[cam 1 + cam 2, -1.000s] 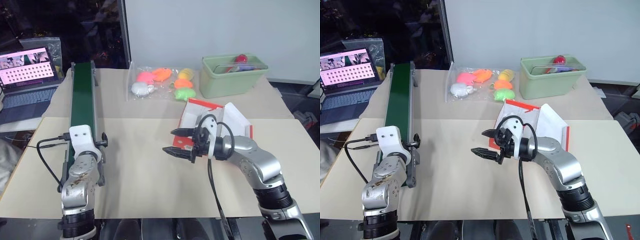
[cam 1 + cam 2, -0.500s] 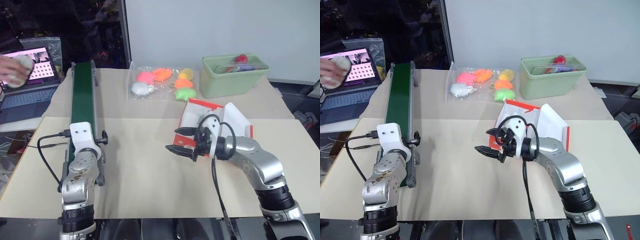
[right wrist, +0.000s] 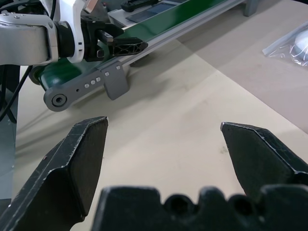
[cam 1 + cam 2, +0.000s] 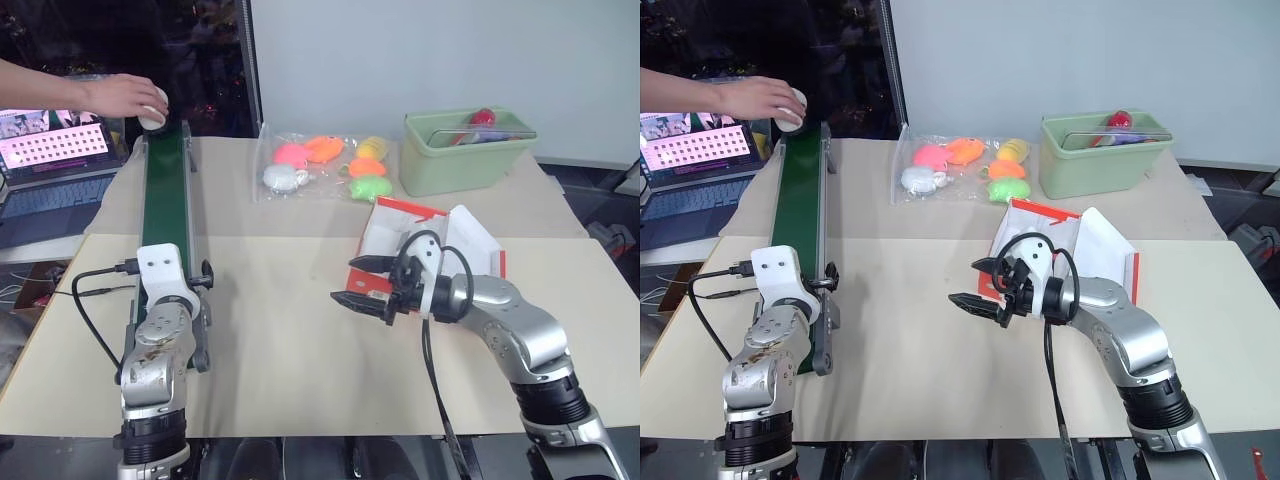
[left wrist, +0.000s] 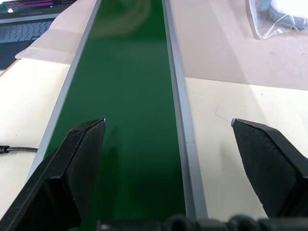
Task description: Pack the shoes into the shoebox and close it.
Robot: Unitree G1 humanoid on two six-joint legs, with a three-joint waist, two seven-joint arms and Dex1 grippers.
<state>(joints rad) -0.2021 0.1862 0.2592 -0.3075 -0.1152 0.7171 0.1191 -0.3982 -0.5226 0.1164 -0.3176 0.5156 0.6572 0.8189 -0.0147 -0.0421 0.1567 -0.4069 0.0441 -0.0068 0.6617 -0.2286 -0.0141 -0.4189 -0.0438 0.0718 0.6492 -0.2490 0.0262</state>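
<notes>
A person's hand (image 4: 118, 94) holds one pale shoe (image 4: 155, 113) at the far end of the green conveyor belt (image 4: 165, 190). The red-orange shoebox (image 4: 395, 212) lies open with its white inside showing, right of the table's centre. My right gripper (image 4: 342, 280) hovers open and empty just in front of the box, pointing left. My left gripper (image 5: 167, 121) is open and empty above the near end of the belt (image 5: 130, 96). In the right wrist view the left gripper (image 3: 113, 42) shows across the table beside the belt's end.
A clear bag of bright toys (image 4: 322, 165) lies at the back centre, with a pale green bin (image 4: 465, 152) to its right. A laptop (image 4: 55, 150) sits left of the belt. A black cable (image 4: 95, 290) trails by the left arm.
The person's hand has come in from the left with the shoe and now rests it at the belt's far end. Both grippers have stayed put.
</notes>
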